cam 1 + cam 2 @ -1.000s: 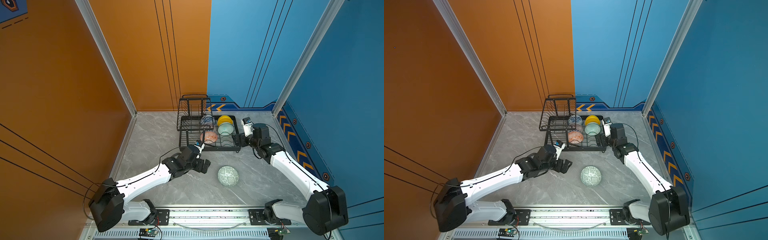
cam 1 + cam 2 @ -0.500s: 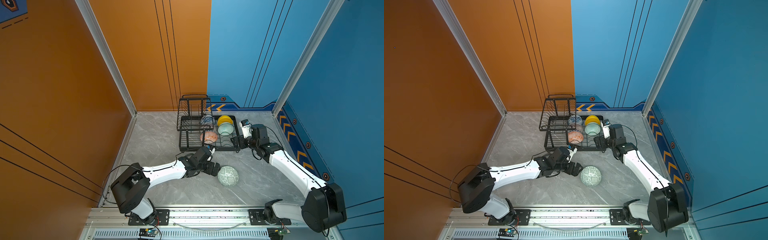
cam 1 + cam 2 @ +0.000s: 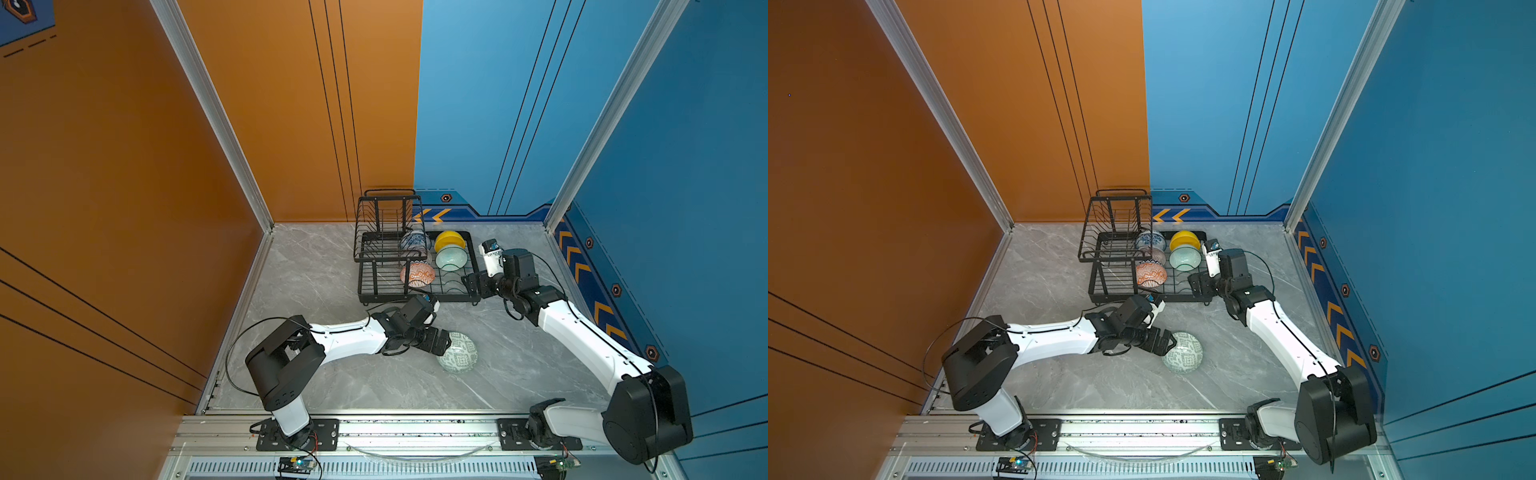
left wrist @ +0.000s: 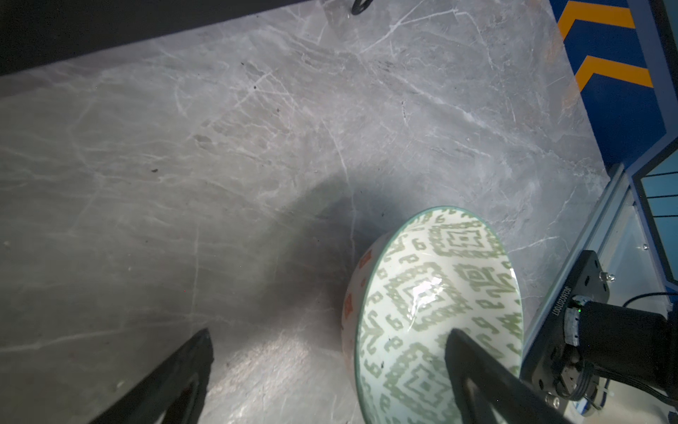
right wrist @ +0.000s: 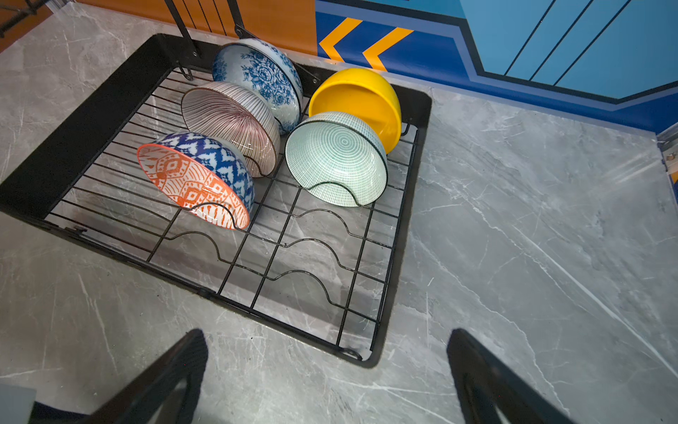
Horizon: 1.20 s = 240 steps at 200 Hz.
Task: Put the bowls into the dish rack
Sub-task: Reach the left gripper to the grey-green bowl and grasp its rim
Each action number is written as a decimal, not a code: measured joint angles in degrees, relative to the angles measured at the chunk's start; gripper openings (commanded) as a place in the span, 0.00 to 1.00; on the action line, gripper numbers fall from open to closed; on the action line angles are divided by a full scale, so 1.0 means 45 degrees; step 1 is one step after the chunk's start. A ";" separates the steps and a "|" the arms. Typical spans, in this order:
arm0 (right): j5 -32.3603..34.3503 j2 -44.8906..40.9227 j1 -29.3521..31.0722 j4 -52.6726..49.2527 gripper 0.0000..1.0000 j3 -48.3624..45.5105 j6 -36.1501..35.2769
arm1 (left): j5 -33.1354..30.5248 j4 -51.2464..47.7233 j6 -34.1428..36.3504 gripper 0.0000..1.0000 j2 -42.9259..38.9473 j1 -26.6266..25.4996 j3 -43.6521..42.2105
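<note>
Your left gripper is nearer: its jaws are spread wide, with the rim of the green-patterned bowl between them. The bowl is round and sits mouth-up on the marble table in front of the dish rack. Your right gripper, also wide and empty, sits at the rack's right front corner. Behind it, five bowls stand slotted, with free slots in front of them.
</note>
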 measured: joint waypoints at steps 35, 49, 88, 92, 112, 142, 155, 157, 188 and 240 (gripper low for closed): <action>0.0000 0.0097 -0.0005 0.0000 1.00 -0.0058 0.0000 | 0.0291 0.0000 -0.0087 0.91 0.0622 -0.0039 0.0340; 0.0000 0.0097 0.0000 0.0005 1.00 -0.0092 0.0000 | 0.0447 0.0000 -0.0117 0.89 0.0840 -0.0073 0.0447; 0.0000 0.0194 -0.0083 0.0010 1.00 -0.0136 -0.0005 | 0.0816 0.0005 -0.0277 0.75 0.1336 -0.0180 0.1098; 0.0000 0.0228 -0.0087 0.0010 1.00 -0.0136 -0.0005 | 0.0840 0.0000 -0.0296 0.74 0.1360 -0.0180 0.1137; 0.0000 0.0369 -0.0097 0.0010 1.00 -0.0136 -0.0005 | 0.0923 0.0010 -0.0321 0.66 0.1452 -0.0185 0.1219; -0.0005 0.0393 -0.0097 0.0010 1.00 -0.0136 -0.0005 | 0.0996 -0.0029 -0.0340 0.58 0.1710 -0.0228 0.1360; 0.0000 0.0393 -0.0097 0.0005 1.00 -0.0136 -0.0005 | 0.1001 -0.0053 -0.0325 0.54 0.1807 -0.0253 0.1452; 0.0000 0.0393 -0.0097 0.0010 1.00 -0.0136 -0.0005 | 0.1001 -0.0058 -0.0345 0.53 0.1817 -0.0253 0.1467; -0.0010 0.0393 -0.0097 0.0010 1.00 -0.0136 -0.0005 | 0.0991 -0.0160 -0.0272 0.46 0.1831 -0.0253 0.1574; -0.0180 0.0393 -0.0097 0.0005 1.00 -0.0136 -0.0005 | 0.0991 -0.0442 -0.0180 0.30 0.1846 -0.0253 0.1685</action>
